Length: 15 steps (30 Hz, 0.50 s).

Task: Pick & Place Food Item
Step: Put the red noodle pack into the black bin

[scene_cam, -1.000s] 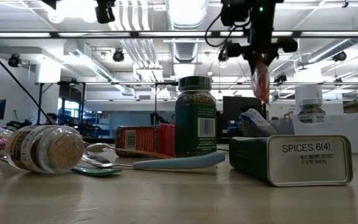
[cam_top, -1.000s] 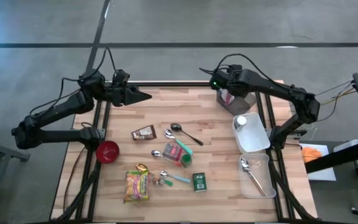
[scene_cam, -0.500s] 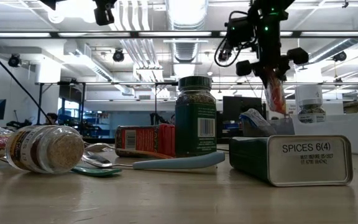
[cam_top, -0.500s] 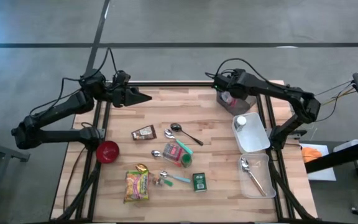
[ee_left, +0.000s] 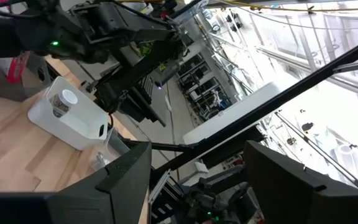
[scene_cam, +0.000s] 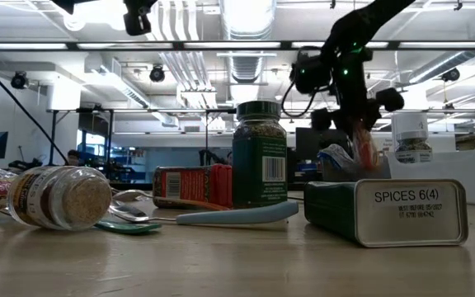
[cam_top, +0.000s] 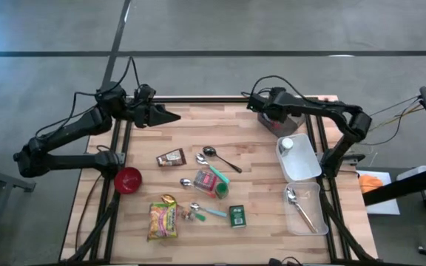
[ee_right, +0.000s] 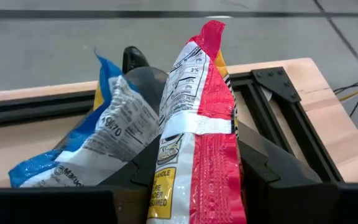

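here, a red, white and yellow snack packet (ee_right: pixel 194 134) upright, clamped between right gripper (ee_right: pixel 194 186) fingers

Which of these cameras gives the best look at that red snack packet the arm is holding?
The right wrist view: the red snack packet fills the picture, its label readable. The low view shows it small beneath the right gripper; the high view hides it; the left wrist view catches a red sliver.

Table (cam_top: pixel 257 148) mid-frame; jars, spoons, packets (cam_top: pixel 163 219) clustered at its centre; two trays (cam_top: pixel 302 168) along right edge; bin (cam_top: pixel 296 122) upper right.
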Each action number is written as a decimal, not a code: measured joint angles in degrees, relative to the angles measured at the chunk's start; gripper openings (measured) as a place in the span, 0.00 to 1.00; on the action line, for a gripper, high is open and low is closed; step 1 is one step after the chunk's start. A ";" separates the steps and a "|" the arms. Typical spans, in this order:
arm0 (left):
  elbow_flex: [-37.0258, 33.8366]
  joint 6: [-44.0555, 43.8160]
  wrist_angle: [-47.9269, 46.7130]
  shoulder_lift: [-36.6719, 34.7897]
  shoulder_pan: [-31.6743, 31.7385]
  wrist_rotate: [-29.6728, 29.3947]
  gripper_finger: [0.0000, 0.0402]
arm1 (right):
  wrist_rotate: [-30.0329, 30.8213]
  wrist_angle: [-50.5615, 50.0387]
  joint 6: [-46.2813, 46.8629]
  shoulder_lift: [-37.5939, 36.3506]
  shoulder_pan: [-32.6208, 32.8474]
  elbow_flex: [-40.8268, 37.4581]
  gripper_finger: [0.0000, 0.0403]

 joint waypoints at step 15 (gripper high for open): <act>-0.01 0.51 -1.25 0.02 0.04 0.37 0.64 | -1.59 1.62 1.15 6.40 -0.35 -0.02 0.29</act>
